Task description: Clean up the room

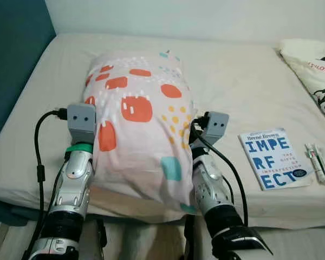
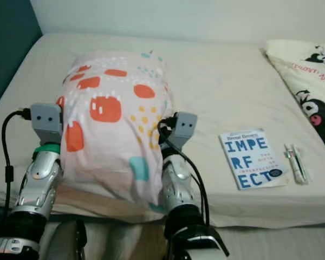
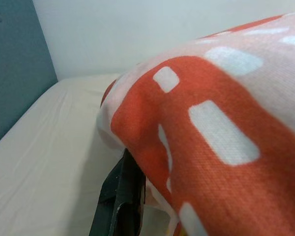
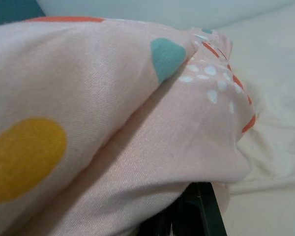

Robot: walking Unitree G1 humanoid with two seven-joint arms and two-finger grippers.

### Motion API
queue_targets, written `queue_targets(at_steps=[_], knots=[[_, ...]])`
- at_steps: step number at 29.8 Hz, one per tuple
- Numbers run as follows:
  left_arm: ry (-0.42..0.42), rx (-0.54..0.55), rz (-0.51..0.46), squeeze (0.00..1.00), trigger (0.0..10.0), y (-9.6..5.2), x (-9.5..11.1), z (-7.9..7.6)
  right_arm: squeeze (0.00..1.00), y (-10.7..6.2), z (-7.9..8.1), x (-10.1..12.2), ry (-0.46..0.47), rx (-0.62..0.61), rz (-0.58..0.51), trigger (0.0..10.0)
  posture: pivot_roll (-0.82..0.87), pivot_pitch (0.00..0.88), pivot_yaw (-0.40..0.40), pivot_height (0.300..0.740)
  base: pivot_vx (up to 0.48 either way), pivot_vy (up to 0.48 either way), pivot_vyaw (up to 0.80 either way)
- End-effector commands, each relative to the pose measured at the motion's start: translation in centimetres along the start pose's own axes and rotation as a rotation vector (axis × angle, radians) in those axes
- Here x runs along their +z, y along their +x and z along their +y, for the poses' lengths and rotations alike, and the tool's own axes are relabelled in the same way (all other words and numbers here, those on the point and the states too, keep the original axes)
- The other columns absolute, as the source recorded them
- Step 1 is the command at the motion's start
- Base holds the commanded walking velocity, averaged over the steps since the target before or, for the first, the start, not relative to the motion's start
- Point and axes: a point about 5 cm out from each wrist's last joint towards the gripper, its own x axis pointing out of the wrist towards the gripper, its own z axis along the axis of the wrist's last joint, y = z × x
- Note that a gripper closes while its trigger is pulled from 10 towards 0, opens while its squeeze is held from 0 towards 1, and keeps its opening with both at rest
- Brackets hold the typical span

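Patterned pillow (image 1: pixel 138 122) lies on the bed (image 1: pixel 244 81), long axis running away from the robot, flanked by left end effector (image 3: pixel 119 196) and right end effector (image 4: pixel 194 209); finger spacing cannot be told.

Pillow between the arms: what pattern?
Pale pink pillow with orange, teal, yellow shapes; left eye view.

Pillow (image 1: pixel 141 130): pale pink w/ orange-red blobs, white dashes, yellow dots, teal patches. Bed (image 1: pixel 244 81) sheet cream. Book (image 1: pixel 273 158): white cover, blue letters. Blanket (image 2: pixel 309 81): cream w/ black-and-white cartoon prints, pink bits. Headboard (image 1: pixel 16 49) dark teal; arms silver.
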Motion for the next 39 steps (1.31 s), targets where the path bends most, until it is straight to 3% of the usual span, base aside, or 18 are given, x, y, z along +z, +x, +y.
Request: queue_targets(at_steps=[1, 12, 26, 39], knots=[[0.012, -0.087, -0.035, 0.0, 10.0, 0.05, 0.75, -1.98, 0.0, 0.43, 2.96, -0.16, 0.037, 0.083, -0.012, 10.0, 0.07, 0.0, 0.011, 0.605, 0.0, 0.0, 0.0], [-0.01, -0.111, -0.03, 0.0, 10.0, -0.15, 0.98, -2.63, 0.0, 0.56, 3.71, -0.19, 0.039, 0.109, -0.005, 10.0, 0.07, 0.0, 0.008, 0.659, 0.0, 0.0, 0.0], [-0.008, -0.121, -0.034, 0.0, 10.0, -0.09, 1.17, -2.62, 0.0, 0.56, 3.68, -0.14, 0.043, 0.107, -0.006, 10.0, 0.07, 0.0, 0.016, 0.669, 0.0, 0.0, 0.0], [-0.005, -0.135, -0.026, 0.0, 10.0, -0.08, 1.2, -2.67, 0.0, 0.51, 3.33, -0.02, 0.039, 0.082, -0.014, 10.0, 0.07, 0.0, 0.021, 0.724, 0.0, 0.0, 0.0]])
